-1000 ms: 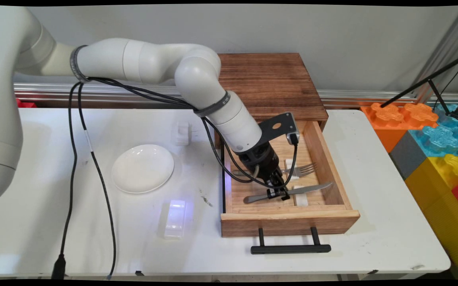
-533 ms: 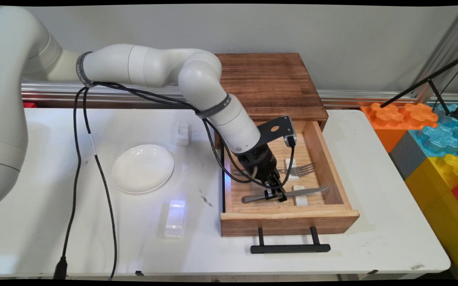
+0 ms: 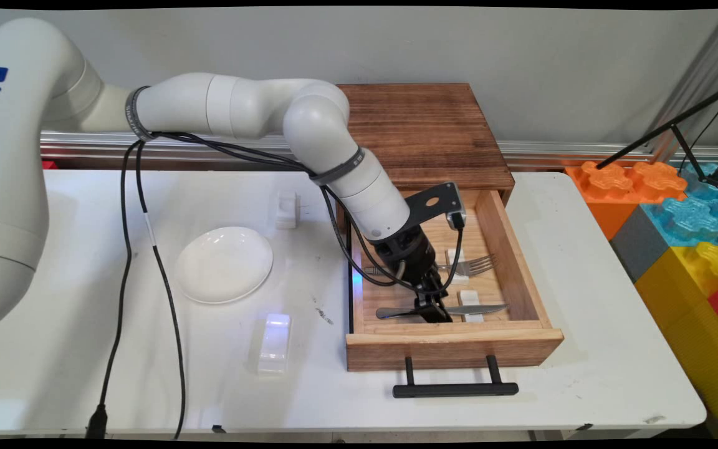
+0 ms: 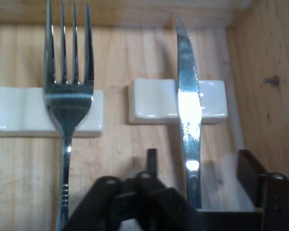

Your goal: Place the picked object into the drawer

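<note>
The gripper (image 3: 432,310) is low in the open drawer (image 3: 452,342), its jaws spread apart either side of the knife (image 3: 477,308) handle, not closed on it. The knife lies on its white rest (image 4: 156,101) near the drawer's front. Just behind it, a fork (image 4: 67,91) lies on a second rest (image 4: 19,111). A plate (image 3: 223,264) sits on the table (image 3: 583,262) to the left.

White table (image 3: 583,349) under drawer, spreading to all sides. Pale grey wall (image 3: 521,56) well behind it; aluminium rail (image 3: 166,144) along wall's foot. Stacked large plastic blocks (image 3: 683,218), orange, blue, yellow, grey, red, far right. Black tripod legs (image 3: 677,128) above blocks.
</note>
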Robot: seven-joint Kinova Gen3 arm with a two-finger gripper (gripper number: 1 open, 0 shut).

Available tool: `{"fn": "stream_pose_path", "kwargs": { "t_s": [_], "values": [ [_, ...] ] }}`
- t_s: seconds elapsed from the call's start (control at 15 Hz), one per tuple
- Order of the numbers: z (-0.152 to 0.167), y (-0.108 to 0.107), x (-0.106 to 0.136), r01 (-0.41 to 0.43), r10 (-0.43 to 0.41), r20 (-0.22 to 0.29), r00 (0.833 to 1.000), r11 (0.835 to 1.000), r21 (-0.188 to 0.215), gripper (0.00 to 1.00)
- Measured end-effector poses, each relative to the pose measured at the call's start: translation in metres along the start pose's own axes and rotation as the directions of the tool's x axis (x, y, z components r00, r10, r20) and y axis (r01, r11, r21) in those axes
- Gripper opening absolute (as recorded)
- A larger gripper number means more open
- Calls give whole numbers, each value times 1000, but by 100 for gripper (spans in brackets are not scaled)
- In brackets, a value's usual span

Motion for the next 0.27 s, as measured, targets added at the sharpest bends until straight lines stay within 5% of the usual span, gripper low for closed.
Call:
{"fn": "stream_pose_path", "kwargs": {
  "t_s": [0.27],
  "values": [
    [-7,-3,2,6,-6,-13,1000,1000,1,100]
  ]
}}
